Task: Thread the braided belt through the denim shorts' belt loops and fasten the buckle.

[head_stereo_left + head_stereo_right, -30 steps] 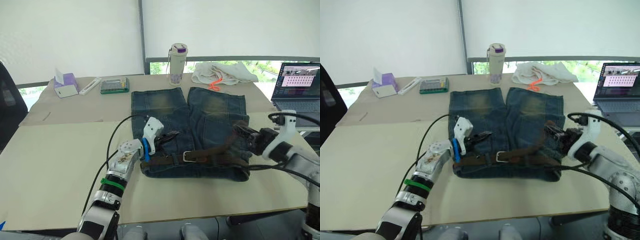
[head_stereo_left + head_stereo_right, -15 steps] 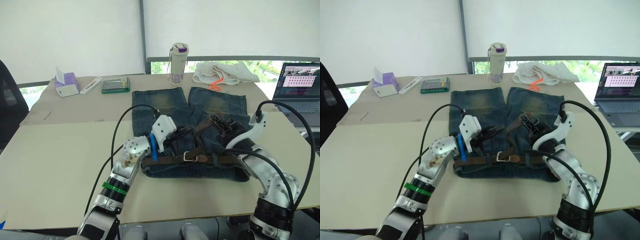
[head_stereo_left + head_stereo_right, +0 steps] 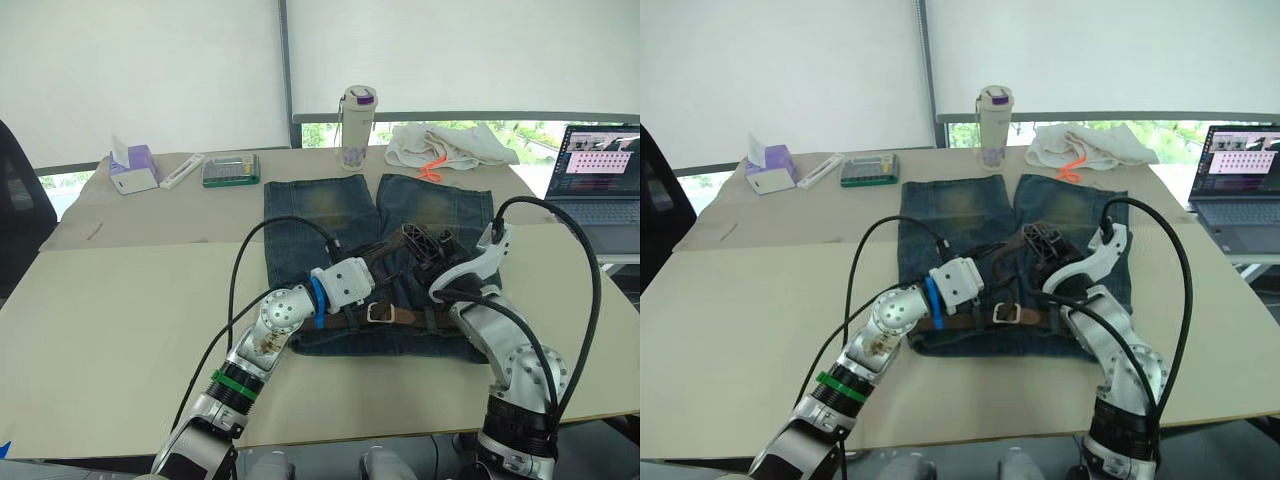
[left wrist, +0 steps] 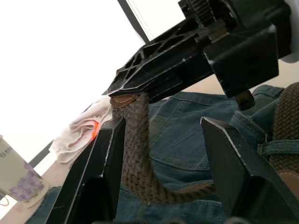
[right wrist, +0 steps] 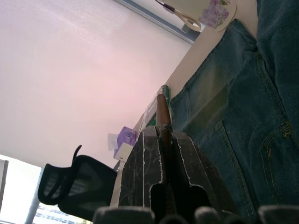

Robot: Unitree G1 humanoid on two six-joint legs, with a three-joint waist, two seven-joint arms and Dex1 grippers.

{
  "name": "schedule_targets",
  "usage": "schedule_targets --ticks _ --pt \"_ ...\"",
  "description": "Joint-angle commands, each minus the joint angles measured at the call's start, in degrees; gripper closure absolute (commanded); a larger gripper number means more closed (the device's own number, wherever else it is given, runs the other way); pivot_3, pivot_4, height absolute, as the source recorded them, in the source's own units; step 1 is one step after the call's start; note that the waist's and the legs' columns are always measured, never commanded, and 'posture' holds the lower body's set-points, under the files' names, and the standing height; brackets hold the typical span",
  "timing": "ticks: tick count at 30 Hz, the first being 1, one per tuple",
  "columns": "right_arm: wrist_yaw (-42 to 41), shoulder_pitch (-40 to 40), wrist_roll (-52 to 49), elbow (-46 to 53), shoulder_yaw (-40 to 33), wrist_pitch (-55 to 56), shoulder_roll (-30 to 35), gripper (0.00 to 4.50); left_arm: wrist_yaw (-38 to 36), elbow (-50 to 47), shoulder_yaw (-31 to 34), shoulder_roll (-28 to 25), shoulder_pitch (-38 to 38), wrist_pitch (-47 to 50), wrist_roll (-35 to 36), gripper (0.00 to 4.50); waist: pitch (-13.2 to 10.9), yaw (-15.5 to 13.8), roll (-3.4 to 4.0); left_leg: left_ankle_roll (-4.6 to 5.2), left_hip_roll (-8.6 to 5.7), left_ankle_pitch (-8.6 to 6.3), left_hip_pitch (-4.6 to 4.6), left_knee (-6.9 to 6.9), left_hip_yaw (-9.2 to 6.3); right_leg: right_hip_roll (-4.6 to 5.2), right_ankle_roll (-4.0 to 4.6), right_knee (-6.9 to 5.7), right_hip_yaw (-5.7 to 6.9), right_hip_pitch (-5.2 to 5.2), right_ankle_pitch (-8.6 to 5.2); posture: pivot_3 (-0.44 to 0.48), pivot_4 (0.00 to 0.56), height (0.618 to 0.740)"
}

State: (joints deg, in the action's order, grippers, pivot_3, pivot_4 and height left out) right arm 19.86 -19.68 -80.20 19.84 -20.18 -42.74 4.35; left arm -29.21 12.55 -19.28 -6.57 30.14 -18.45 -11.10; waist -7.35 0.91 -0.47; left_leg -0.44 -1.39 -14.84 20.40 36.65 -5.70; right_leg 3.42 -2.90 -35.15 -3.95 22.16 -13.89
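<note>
Shorts: the denim shorts (image 3: pixel 330 225) lie flat on the table (image 3: pixel 110 300), waistband toward the robot.
Belt: the braided belt (image 3: pixel 430 320) runs along the waistband, the buckle (image 3: pixel 379 313) near its middle; the free end rises off the denim.
Right gripper: the right gripper (image 5: pixel 163 133) has its 2 fingers pressed together on the belt's leather tip, holding it above the shorts.
Left gripper: the left gripper (image 4: pixel 161 154) is spread; its 2 fingers (image 4: pixel 110 158) stand either side of the hanging belt, 1 just beside the strap, directly under the right gripper.
Behind: a bottle (image 3: pixel 356 127), a white cloth (image 3: pixel 445 145), a laptop (image 3: pixel 600 170).
</note>
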Motion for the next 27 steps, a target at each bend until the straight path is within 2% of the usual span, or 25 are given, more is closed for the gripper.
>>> schedule_targets --ticks 1,9,12,17,18,26,27 --pt "0.48 -0.84 -2.1 2.58 0.89 2.23 -0.18 4.5 5.09 0.33 0.2 -0.33 0.28 -3.21 -3.56 1.76 0.0 0.02 0.0 0.0 0.0 0.0 0.0 0.0 0.0 0.0 0.0 -0.01 0.0 0.0 0.0 0.0 0.15 0.74" --pt "1.11 -0.49 -4.39 2.62 1.89 3.03 1.14 4.5 9.71 5.58 0.48 -0.06 1.23 -6.03 -5.16 1.76 0.0 -0.05 0.01 0.0 0.0 0.0 0.0 0.0 0.0 0.0 0.0 -0.01 0.0 0.01 0.0 0.0 0.15 0.74" --pt "1.56 -0.32 -5.23 2.69 2.26 3.29 1.51 4.5 11.5 7.28 0.51 -0.14 2.19 -8.25 -5.75 2.54 0.0 -0.04 0.01 0.0 -0.01 0.0 0.01 0.0 0.0 0.01 -0.01 0.0 0.0 0.01 0.0 0.0 0.15 0.74" --pt "2.38 -0.14 -6.14 2.57 2.7 4.04 2.32 4.5 13.39 9.07 0.13 -0.75 2.54 -11.73 -6.77 4.23 0.0 -0.02 0.01 0.0 0.0 0.0 0.01 -0.01 0.0 0.01 0.0 -0.01 0.0 0.01 0.0 0.0 0.15 0.74" --pt "2.52 -0.1 -6.32 2.56 2.78 4.13 2.47 4.5 13.75 9.29 0.2 -0.88 2.59 -12.4 -6.96 4.46 0.0 -0.01 0.01 0.0 0.0 0.0 0.01 0.0 0.0 0.01 0.0 -0.01 0.0 0.01 0.0 0.0 0.15 0.74" --pt "1.75 0.69 -5.5 2.95 3.82 3.88 4.41 4.5 15.28 10.36 0.13 -1.94 2.82 -14.67 -8.67 4.46 0.0 0.03 0.01 0.0 0.0 0.0 0.01 -0.01 0.0 0.0 0.0 -0.01 0.0 0.01 0.0 0.0 0.15 0.74" --pt "0.16 1.04 -4.47 3.27 3.88 3.58 5.62 4.08 15.25 10.34 0.33 -2.08 2.52 -14.22 -8.57 4.49 0.0 0.03 0.01 0.0 0.0 0.0 0.01 -0.01 0.0 0.0 0.0 -0.01 0.01 0.01 0.0 0.0 0.15 0.74"
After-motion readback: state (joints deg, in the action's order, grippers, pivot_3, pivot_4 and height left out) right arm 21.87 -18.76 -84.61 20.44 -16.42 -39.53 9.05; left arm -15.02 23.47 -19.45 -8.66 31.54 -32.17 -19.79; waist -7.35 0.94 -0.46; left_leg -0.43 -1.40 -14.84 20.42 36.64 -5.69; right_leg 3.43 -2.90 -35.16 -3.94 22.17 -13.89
